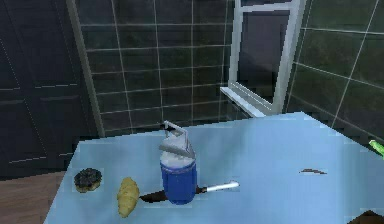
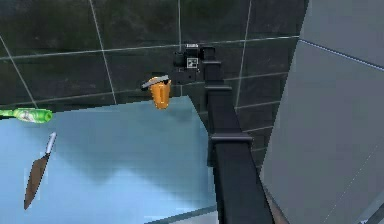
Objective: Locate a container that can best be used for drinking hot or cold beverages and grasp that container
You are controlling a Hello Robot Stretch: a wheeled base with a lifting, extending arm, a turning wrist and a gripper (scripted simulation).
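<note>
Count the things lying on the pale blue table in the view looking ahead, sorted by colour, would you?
Blue: 1, container with a pale top
Yellow: 1, long lump
Dark: 2, round thing and thin sliver
White: 1, utensil handle
Green: 1, thing at the right edge
Total: 6

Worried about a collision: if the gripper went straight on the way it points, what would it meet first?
Probably the small orange thing right at the gripper far end, near the blue table far edge. Beyond it, the green thing may lie in line; depth is unclear.
</note>
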